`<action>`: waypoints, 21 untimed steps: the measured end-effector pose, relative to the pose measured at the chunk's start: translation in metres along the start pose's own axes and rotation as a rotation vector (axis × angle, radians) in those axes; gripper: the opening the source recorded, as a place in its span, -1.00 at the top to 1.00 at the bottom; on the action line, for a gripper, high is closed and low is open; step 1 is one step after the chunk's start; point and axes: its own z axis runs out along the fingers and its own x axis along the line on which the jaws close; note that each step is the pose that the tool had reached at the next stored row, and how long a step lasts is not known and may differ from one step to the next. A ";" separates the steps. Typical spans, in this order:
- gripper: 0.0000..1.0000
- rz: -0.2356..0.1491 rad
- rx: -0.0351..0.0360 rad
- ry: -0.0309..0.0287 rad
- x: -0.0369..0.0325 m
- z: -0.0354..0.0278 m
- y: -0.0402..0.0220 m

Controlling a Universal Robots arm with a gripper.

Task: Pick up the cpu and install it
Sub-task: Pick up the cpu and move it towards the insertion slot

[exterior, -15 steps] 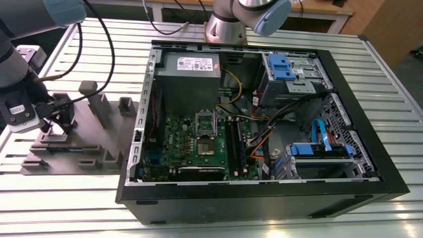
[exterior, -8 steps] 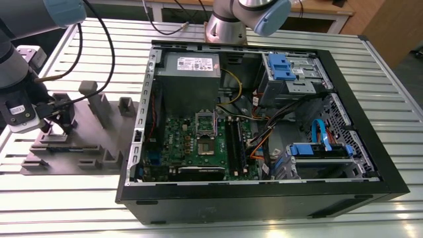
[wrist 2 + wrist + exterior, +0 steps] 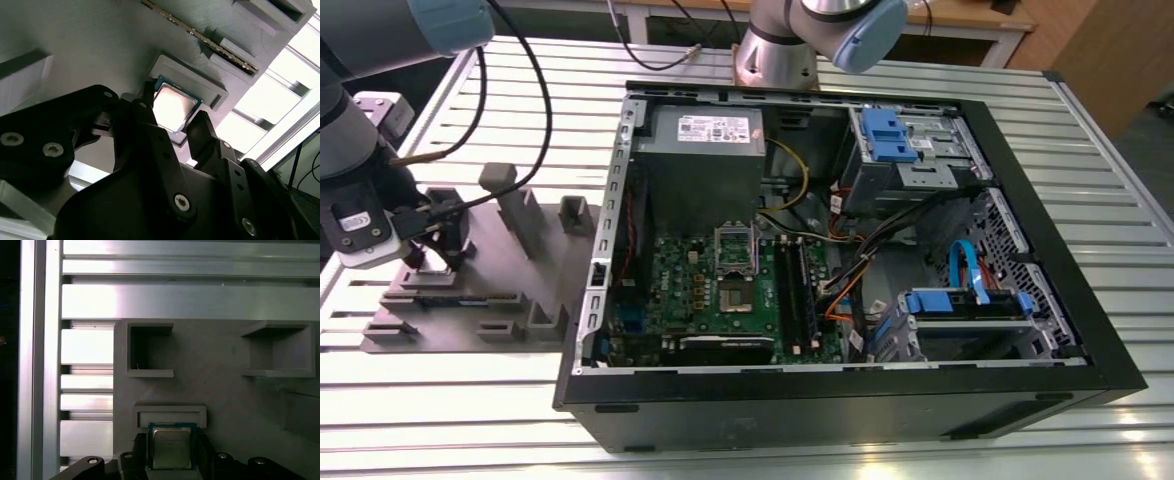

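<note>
The cpu (image 3: 171, 447) lies flat, metal top up, in a shallow pocket of the grey fixture (image 3: 520, 300). The pocket is near the fixture's edge farthest from the computer case (image 3: 1067, 330), and the fixture sits toward the slatted table's (image 3: 720, 440) edge at the exterior view's left.

The gripper (image 3: 173, 106) hangs directly over the chip. Its 2 dark fingers (image 3: 150, 130) stand part open beside 2 opposite edges of the cpu. They have not closed on it, so I judge it not to be pinching the cpu yet, and the chip looks seated in its pocket and not lifted.

The main risk is the small purchase. The chip is thin and the contact will be only along narrow edges, so slightly uneven pressure could tip it. A tipped chip could then catch a corner on the raised pocket rim (image 3: 170, 415) just beside it and twist or drop out.

In the second wrist view one finger seems to sit close to a corner of the cpu. If so, the chip could pivot in the grasp. A rotated or tilted chip would meet the socket (image 3: 738, 298) on the motherboard (image 3: 700, 275) out of square, which could damage the contacts.
</note>
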 end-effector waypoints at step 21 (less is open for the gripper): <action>0.06 0.000 -0.0001 -0.0003 -0.0002 -0.0110 0.0003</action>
